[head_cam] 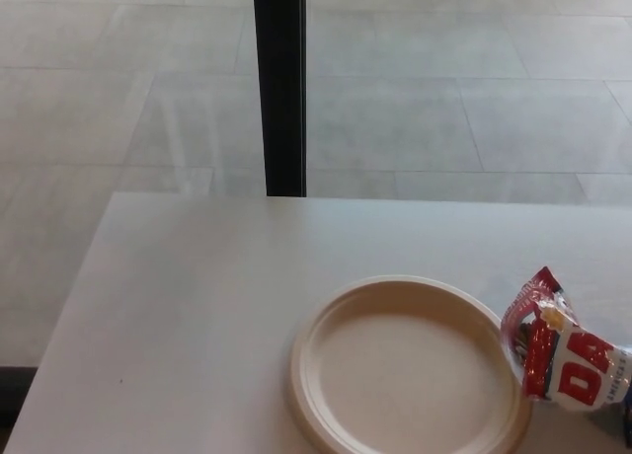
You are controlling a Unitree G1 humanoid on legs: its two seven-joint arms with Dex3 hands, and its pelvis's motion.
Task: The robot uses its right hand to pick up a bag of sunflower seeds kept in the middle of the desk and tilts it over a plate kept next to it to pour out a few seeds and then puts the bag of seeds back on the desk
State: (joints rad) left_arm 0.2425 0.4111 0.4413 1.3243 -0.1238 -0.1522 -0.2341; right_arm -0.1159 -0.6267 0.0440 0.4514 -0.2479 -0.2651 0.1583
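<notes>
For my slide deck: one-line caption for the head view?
Red seed bag tilted at the empty plate rim on a white desk.

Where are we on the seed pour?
Pour not done: the plate shows no seeds. In hand: the seed bag sits tilted at the plate's right rim, torn top toward it; the holding hand is out of frame. Left: tip out seeds, then set the bag back on the desk.
</notes>
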